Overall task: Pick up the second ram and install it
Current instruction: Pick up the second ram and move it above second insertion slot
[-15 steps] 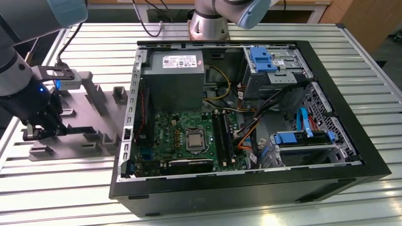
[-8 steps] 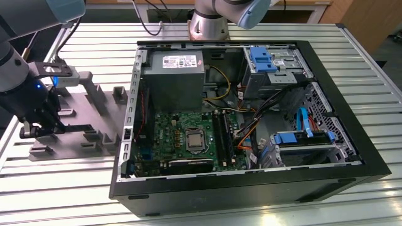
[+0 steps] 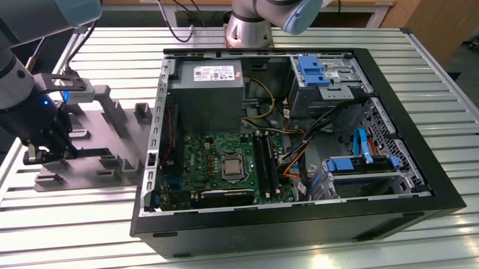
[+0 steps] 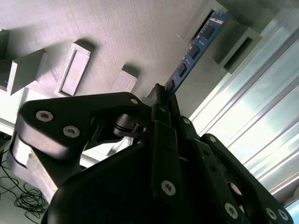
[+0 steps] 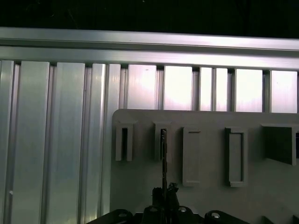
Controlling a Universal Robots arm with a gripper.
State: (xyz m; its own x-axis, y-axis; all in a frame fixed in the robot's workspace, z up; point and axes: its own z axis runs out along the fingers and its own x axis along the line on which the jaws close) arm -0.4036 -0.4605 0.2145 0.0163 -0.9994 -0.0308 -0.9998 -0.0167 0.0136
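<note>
A: Exterior view first: what was largest, and where was it from the pincer [image 3: 44,156]?
B: The open computer case [image 3: 441,190] stood well apart from the pincer, toward the exterior view's right. Directly under the pincer lay the grey holder plate [image 3: 93,143].
A: And the pincer itself?
B: In the second wrist view it was narrow, closed on the near end of the second ram [image 4: 196,46]. The board reached out beyond the fingertips, and its far end was at a raised block of the plate.
A: How would it handle?
B: I judged it light and stiff, but thin and fragile. The faces carry chips, so I think a hold near one end is better, without any bending.
</note>
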